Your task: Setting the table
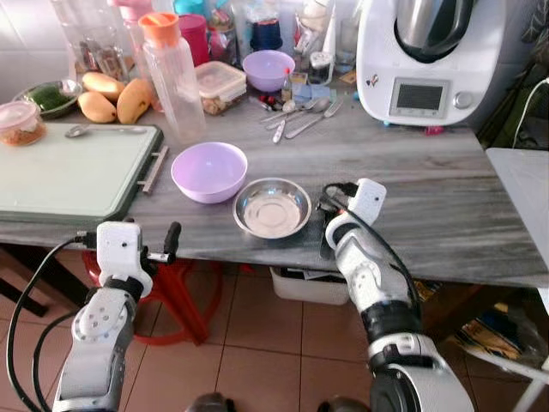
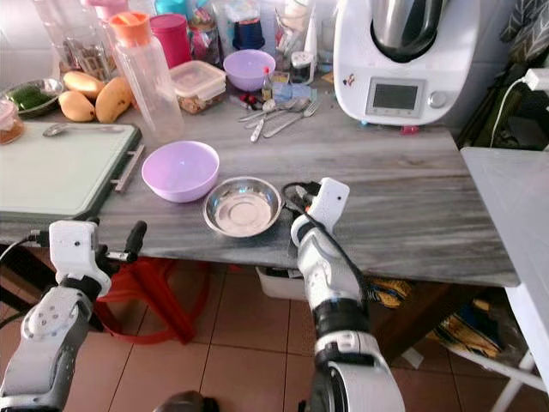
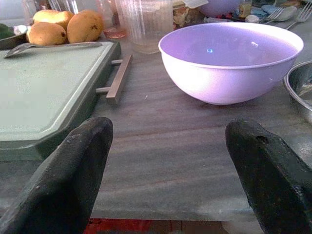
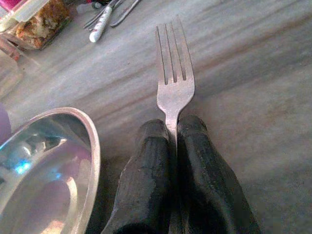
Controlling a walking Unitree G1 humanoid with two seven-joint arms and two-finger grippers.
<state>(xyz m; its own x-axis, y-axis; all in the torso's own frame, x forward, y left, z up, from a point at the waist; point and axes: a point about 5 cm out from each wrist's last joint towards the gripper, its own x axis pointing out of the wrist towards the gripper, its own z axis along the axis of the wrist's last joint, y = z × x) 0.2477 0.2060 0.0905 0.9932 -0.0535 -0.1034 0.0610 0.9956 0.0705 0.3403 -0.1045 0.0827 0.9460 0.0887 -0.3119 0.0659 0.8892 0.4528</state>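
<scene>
My right gripper (image 4: 173, 127) is shut on the handle of a steel fork (image 4: 173, 83), which lies low over the grey table (image 1: 412, 180) with its tines pointing away from me. It sits just right of a small steel bowl (image 1: 272, 207), and my right arm (image 1: 353, 219) reaches over the table's front edge. A lilac bowl (image 1: 208, 171) stands left of the steel bowl. My left gripper (image 3: 168, 161) is open and empty at the front edge, facing the lilac bowl (image 3: 229, 61).
A green board (image 1: 69, 167) with a spoon (image 1: 103, 130) takes up the table's left. Behind are mangoes (image 1: 116, 96), a clear bottle (image 1: 171, 73), loose cutlery (image 1: 300, 116), a second lilac bowl (image 1: 268, 69) and a white kitchen machine (image 1: 425, 60). A red stool (image 1: 180, 292) stands below.
</scene>
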